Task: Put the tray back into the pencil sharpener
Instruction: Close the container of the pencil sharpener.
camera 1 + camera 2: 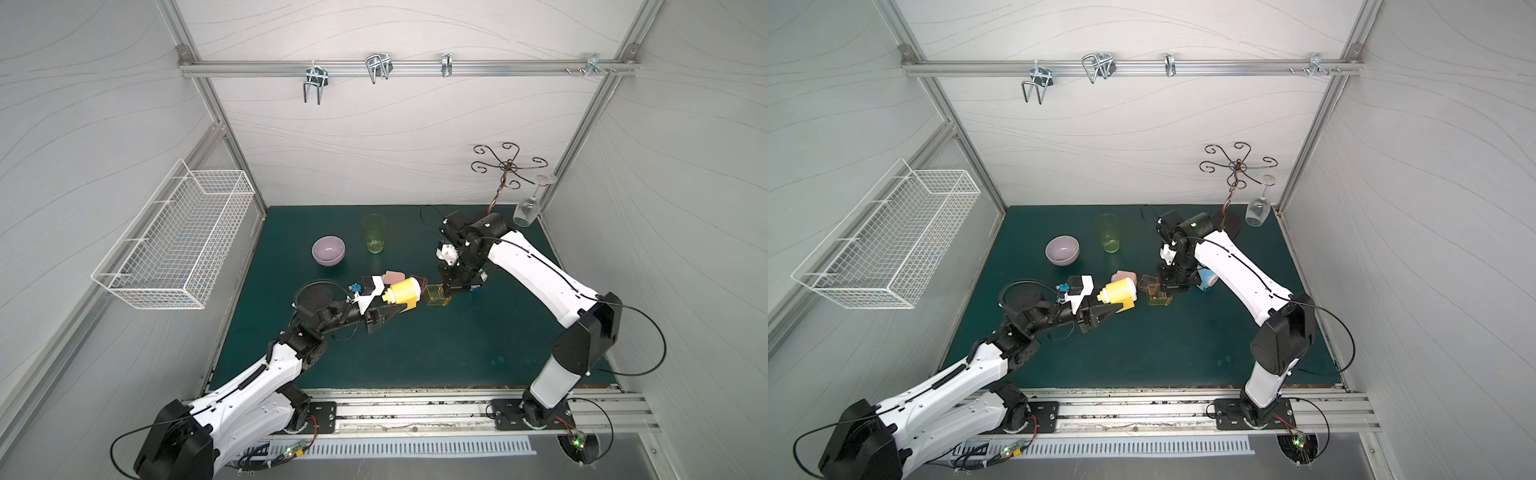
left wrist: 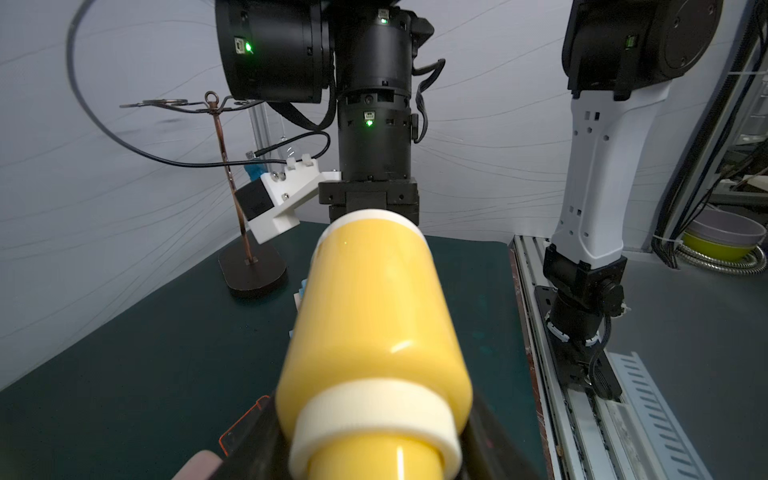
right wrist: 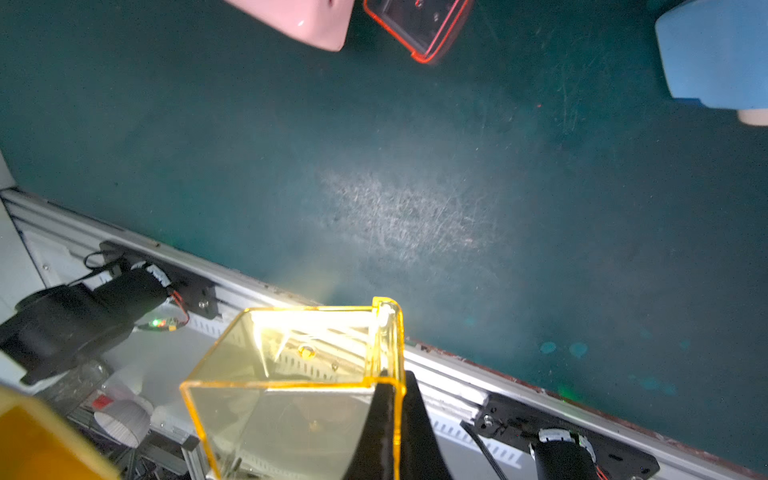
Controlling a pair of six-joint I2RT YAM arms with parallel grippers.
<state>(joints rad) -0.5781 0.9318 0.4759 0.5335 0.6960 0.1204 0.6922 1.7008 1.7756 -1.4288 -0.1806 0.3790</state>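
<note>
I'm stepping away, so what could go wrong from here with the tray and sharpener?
The right gripper pinches only one thin wall of the yellow tray; it could twist on contact.
The yellow pencil sharpener, in the left gripper, hides its slot, so misalignment could jam it.

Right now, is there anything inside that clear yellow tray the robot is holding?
The yellow tray looks empty: through its clear walls only the rail behind it shows. The right gripper, pinching one wall, covers that corner, so that part cannot be checked.

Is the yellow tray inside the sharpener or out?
Out. The yellow tray sits in the right claw, a gap apart from the sharpener in the left claw.
</note>
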